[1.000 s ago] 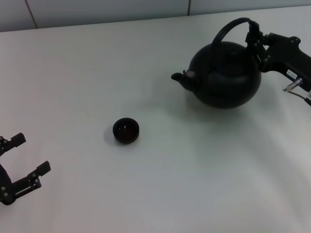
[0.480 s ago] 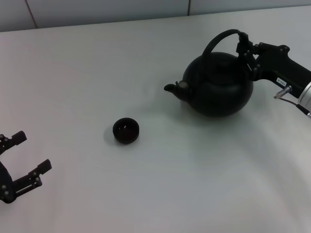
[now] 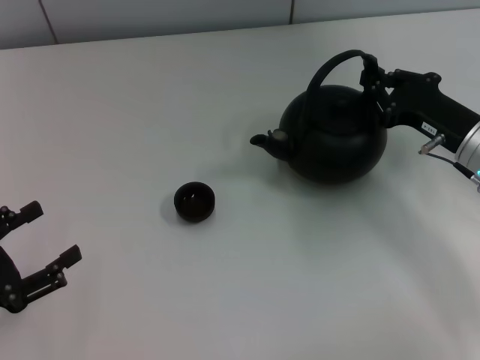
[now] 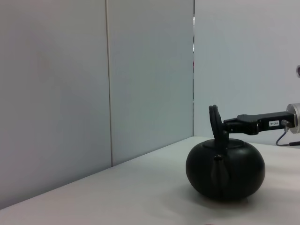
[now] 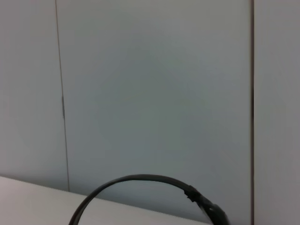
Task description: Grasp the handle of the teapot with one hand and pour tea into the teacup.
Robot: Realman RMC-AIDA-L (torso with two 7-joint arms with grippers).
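Note:
The black teapot [image 3: 334, 136] stands at the right of the white table, spout [image 3: 262, 140] pointing left. My right gripper [image 3: 373, 79] is shut on the thick right end of its arched handle [image 3: 336, 64]. The left wrist view shows the teapot [image 4: 226, 170] with the right gripper [image 4: 220, 123] clamped on the handle [image 4: 214, 117]. The right wrist view shows only the handle's arc [image 5: 140, 180]. The small dark teacup [image 3: 195, 202] stands left of and nearer than the teapot, apart from it. My left gripper [image 3: 36, 250] is open and empty at the near left edge.
The white table [image 3: 150, 97] stretches around both objects, bounded at the back by a pale panelled wall [image 3: 165, 15]. A cable [image 3: 450, 154] hangs off the right wrist.
My right gripper has carried the teapot to the left and slightly nearer, toward the teacup. The teacup and left gripper have stayed put.

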